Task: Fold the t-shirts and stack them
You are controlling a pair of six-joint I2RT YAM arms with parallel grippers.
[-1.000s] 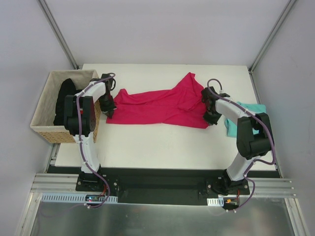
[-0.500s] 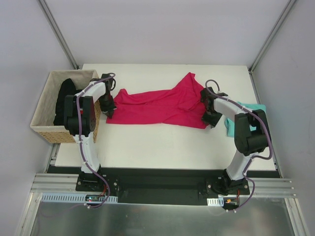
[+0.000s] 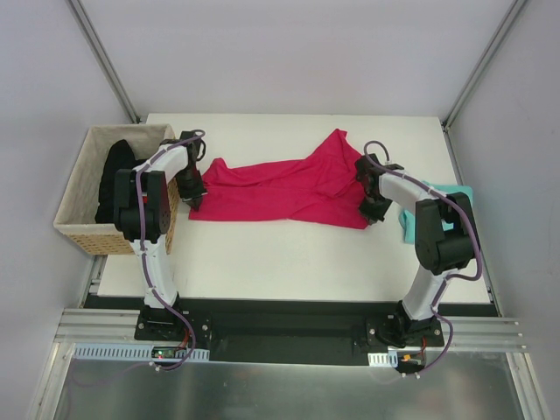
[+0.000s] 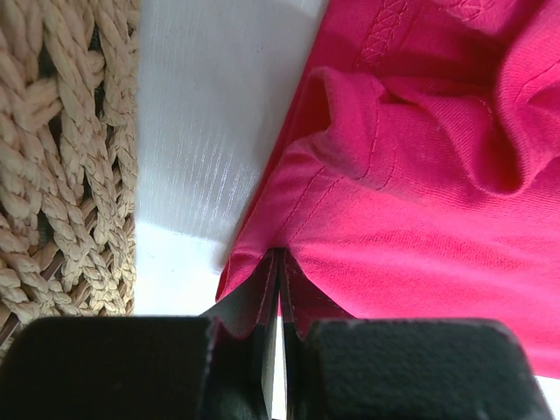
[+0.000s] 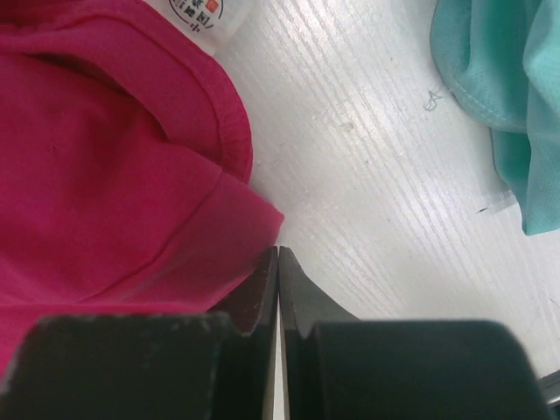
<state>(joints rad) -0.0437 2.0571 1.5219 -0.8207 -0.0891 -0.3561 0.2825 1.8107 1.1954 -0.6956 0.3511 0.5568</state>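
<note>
**Magenta t-shirt held at its ends, ready to be spread**

The magenta t-shirt lies crumpled and stretched across the middle of the worktop, with a peak of cloth bunched toward the far edge. The left claw sits at the shirt's left end, just beside the wicker basket that holds a black garment. Its jaws are closed tight on a stitched hem, and pink cloth runs visibly into the seam between them.

The right claw is at the shirt's right end, near a white printed object on the worktop. Its jaws are pressed fully together. A fold of pink touches the left finger, but I cannot tell whether any cloth is actually caught between them. The teal t-shirt lies bunched near the worktop's right edge, apart from the pink one.

The step in hand looks like flattening the pink shirt before the first fold. To do it well, the right-hand grip should be confirmed first, since a pull with nothing held would only slide the claw off the cloth. Both ends should then lift together and draw apart evenly, so the wrinkles and the bunched peak fall out. The left end should stay off the basket's weave, and the right should stay short of the teal shirt.
</note>
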